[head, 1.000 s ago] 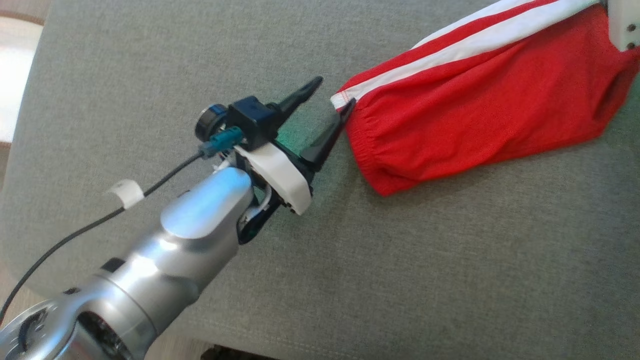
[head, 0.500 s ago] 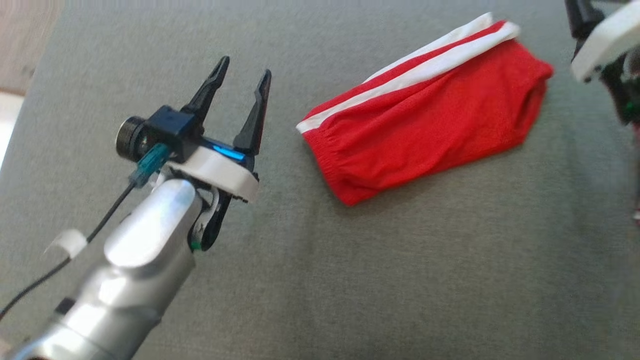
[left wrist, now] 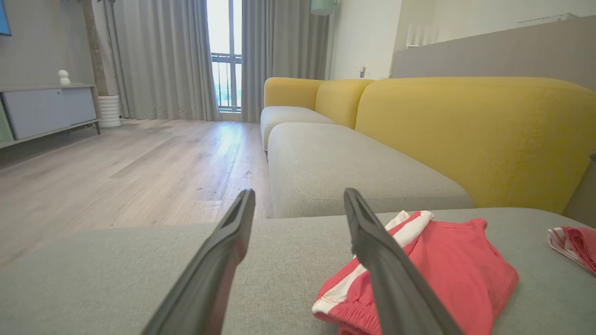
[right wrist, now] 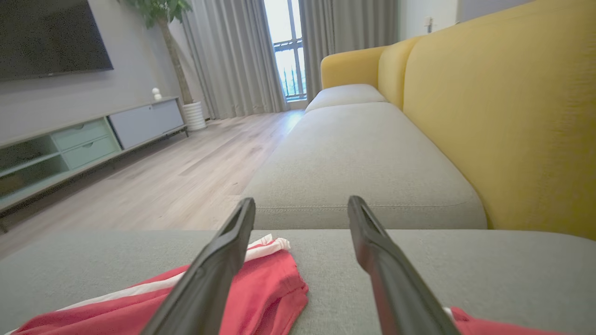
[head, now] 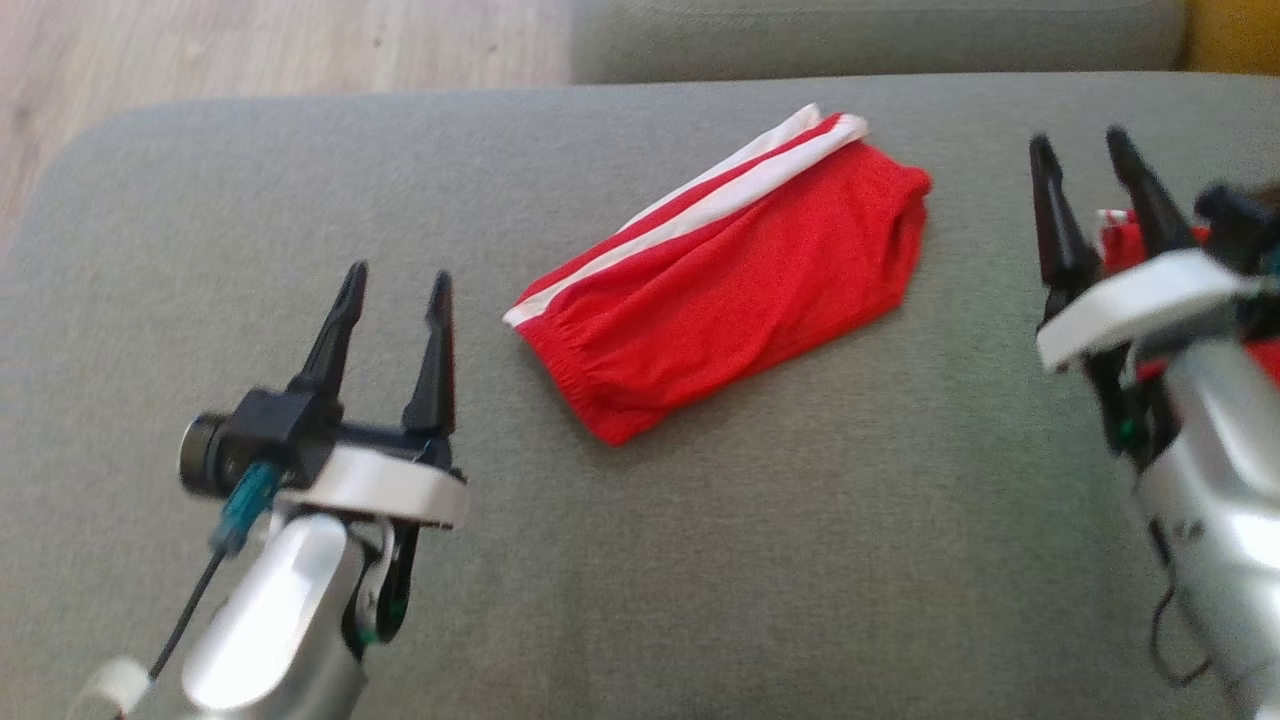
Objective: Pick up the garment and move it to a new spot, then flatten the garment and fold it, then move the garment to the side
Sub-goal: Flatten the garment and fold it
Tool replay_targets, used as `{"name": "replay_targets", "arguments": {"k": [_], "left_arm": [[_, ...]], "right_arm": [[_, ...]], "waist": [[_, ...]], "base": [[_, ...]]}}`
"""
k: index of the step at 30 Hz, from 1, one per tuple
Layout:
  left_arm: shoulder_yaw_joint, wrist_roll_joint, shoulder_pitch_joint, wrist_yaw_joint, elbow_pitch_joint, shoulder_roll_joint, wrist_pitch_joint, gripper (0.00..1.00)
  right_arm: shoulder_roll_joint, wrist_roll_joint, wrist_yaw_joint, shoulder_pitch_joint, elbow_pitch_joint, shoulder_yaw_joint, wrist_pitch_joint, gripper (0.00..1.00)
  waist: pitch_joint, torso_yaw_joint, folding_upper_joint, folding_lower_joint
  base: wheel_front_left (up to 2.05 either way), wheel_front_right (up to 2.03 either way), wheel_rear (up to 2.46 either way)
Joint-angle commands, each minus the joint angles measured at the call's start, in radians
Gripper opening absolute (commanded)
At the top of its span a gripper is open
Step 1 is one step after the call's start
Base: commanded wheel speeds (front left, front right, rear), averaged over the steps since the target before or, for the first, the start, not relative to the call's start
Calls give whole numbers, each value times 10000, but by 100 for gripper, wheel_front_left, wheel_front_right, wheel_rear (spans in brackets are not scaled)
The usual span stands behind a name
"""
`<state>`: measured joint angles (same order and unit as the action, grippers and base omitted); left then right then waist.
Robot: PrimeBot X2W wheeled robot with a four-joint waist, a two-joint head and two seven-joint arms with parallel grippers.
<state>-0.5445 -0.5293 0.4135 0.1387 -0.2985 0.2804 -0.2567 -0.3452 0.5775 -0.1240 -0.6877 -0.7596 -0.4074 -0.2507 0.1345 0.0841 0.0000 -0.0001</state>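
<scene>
The garment (head: 720,290), red shorts with white side stripes, lies folded and flat on the grey sofa seat (head: 700,560), with nothing touching it. My left gripper (head: 400,273) hovers open to its left, well apart from the elastic waistband. My right gripper (head: 1080,140) stands open to the garment's right, also apart from it. In the left wrist view the garment (left wrist: 447,260) lies just right of my open gripper (left wrist: 299,193). In the right wrist view the garment (right wrist: 260,284) lies low and left, partly behind the left finger of my gripper (right wrist: 301,201).
A second red and white cloth (head: 1125,240) lies on the seat behind my right gripper; the left wrist view shows this cloth (left wrist: 575,242) at the far right. The yellow sofa back (left wrist: 475,135) rises behind the seat. Wooden floor (head: 280,50) lies beyond the seat's left edge.
Both grippers have drawn back from the garment's two ends, the left one off the waistband corner. The garment lies where it was. The head camera has moved, so the whole picture has shifted.
</scene>
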Motion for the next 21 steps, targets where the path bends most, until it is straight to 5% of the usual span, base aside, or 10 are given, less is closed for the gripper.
{"name": "replay_targets", "arguments": {"k": [1,12,21], "left_arm": [[784,150,-132,62,469,104,-51,100],[2398,1147,-2108,-648,1076,-760,-51,100],[2933,1994,-2114,-1480,853,-1432,-51,100]], "right_arm": [[324,-473,-67,659,748,585,-106,100],[2055,-2611,-67,4114,3272,3198,48,100],[2629,-3398,-67,5001,4945,4085,995,100]], "waist": [[-274,-321,0,1],[-564,-516,0,1],[-216,-78,0,1]], "base": [[0,0,0],[0,0,0],[0,0,0]]}}
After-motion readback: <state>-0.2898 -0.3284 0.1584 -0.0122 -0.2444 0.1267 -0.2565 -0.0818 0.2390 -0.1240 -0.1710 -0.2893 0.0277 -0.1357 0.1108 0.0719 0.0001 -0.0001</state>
